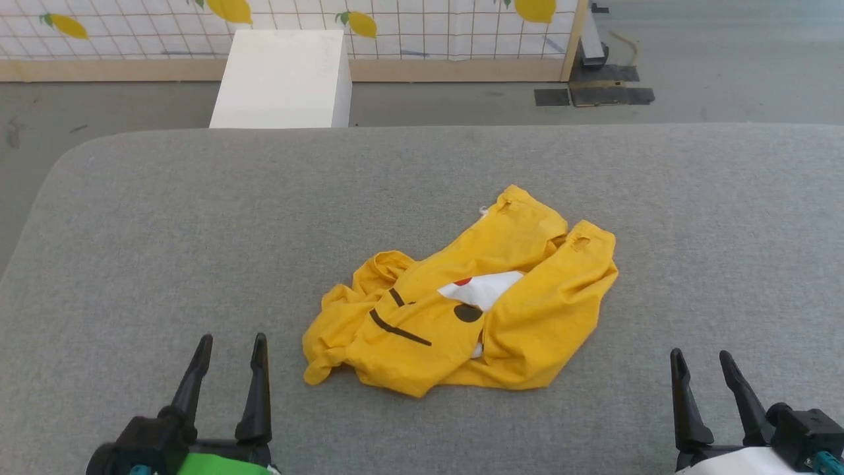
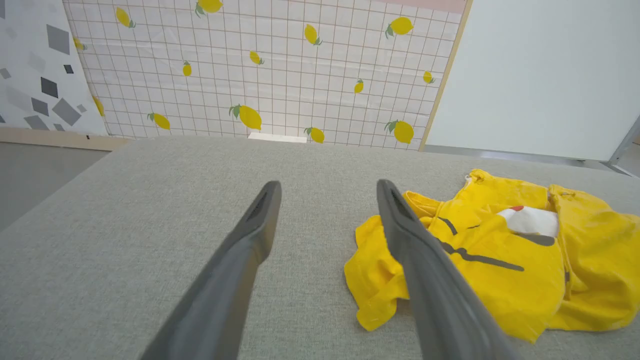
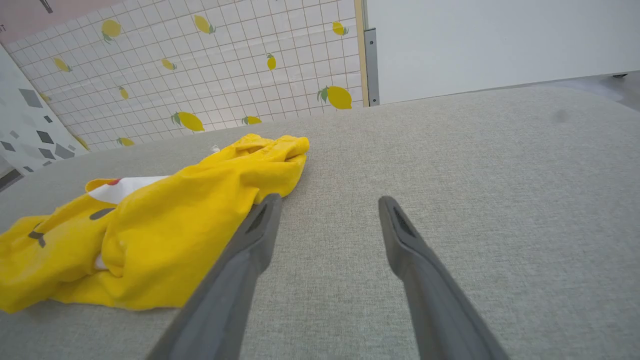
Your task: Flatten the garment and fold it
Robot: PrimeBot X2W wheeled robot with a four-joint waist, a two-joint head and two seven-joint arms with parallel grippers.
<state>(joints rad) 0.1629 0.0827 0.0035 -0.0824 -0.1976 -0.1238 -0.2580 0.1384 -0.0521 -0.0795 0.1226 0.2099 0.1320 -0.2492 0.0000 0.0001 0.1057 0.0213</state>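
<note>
- Black-fingered left gripper (image 1: 233, 336) at near left: jaws spread wide, nothing held, short of the cloth and off to its left.
- Black-fingered right gripper (image 1: 700, 352) at near right: likewise wide open and empty, well apart from the cloth's right edge.
- Mustard-yellow garment (image 1: 541, 310) a little farther off, between the two grippers, near the middle of the surface and slightly right of centre. Crumpled heap, doubled over itself. White oval patch (image 1: 484, 289) with red dot (image 1: 463, 282) and dark brown stripes (image 1: 399, 328) partly buried under folds. One bunched end toward near left, two rounded lobes toward far right; sleeve or hem not clear.
- Progress, as judged: at the very start. Nothing flattened, no fold made; spreading, smoothing and every fold left to do. Likely first need: a grasp on two edges or corners, to pull the heap open.
- Grey woven covering of the table (image 1: 165, 231), rounded at the far left corner; soft-looking, probably with some drag on cotton.
- Beyond the far edge: grey floor (image 1: 725, 59), white box (image 1: 283, 79) just behind the table, left of centre, dark mats (image 1: 593, 95) at far right.
- Farthest: wood-framed screen (image 1: 409, 26) with grid and yellow lemon print; plain white wall panel (image 2: 540, 75) to its right in the left wrist view.
</note>
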